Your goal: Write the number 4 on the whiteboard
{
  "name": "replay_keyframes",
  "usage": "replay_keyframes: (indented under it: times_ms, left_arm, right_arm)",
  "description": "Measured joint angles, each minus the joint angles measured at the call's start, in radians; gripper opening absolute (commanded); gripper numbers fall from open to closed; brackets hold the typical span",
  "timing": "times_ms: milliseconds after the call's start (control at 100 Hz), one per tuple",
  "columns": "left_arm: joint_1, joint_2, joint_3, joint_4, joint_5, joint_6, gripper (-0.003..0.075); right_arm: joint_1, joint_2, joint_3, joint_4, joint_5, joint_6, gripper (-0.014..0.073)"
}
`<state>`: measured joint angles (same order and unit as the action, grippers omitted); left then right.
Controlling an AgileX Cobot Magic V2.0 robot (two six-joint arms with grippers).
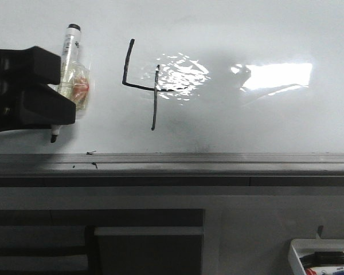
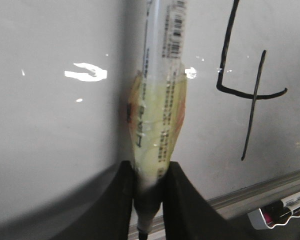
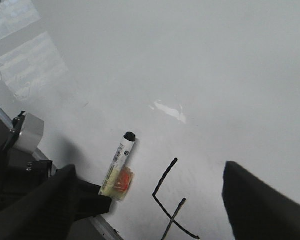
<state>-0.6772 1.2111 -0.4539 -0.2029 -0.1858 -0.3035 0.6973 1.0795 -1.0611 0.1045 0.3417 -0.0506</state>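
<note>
The number 4 (image 1: 155, 97) is drawn in thin black strokes on the whiteboard (image 1: 246, 34), left of centre. My left gripper (image 1: 60, 86) is shut on a white marker (image 1: 70, 48) wrapped in yellowish tape. It holds the marker to the left of the 4, tip down just above the rail. In the left wrist view the fingers (image 2: 182, 200) clamp the marker (image 2: 160, 100), with the 4 (image 2: 252, 95) beside it. My right gripper (image 3: 150, 200) is open and empty, facing the board; the 4 (image 3: 162, 187) shows between its fingers (image 3: 255, 200).
A grey metal rail (image 1: 172, 163) runs along the board's lower edge, with small ink specks (image 1: 92, 152) on it. A small white tray of markers (image 1: 324, 258) sits at the lower right. Bright glare (image 1: 275, 74) lies right of the 4.
</note>
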Motion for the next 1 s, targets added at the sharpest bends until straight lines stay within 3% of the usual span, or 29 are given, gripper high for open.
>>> replay_keyframes:
  times_ms: [320,370,490,590,790,880,1000]
  left_arm:
    - [0.000,0.011,-0.015,-0.039,0.014,0.000,-0.0006]
    - [0.000,0.011,-0.015,-0.043,0.014,0.000,0.0042]
    - [0.000,0.013,-0.015,-0.050,0.015,0.000,0.0265]
    - [0.000,0.017,-0.015,-0.059,0.015,-0.002,0.0402]
    - [-0.004,0.003,-0.018,-0.059,0.023,-0.005,0.0429]
    - [-0.004,-0.024,-0.018,-0.061,0.055,-0.005,0.0429]
    - [-0.002,-0.098,-0.016,-0.062,0.119,-0.005,0.0422]
  right_arm:
    - [0.000,-0.004,0.000,0.000,0.043,0.000,0.0524]
    - [0.000,-0.004,0.000,0.000,0.047,0.000,0.0524]
    - [0.000,-0.004,0.000,0.000,0.054,0.000,0.0524]
    - [0.000,-0.004,0.000,0.000,0.055,0.000,0.0524]
    - [0.000,-0.012,0.000,0.000,0.058,0.000,0.0515]
    - [0.000,-0.026,0.000,-0.010,0.068,0.000,0.0414]
    - [0.000,-0.057,0.000,-0.045,0.110,0.000,0.0134]
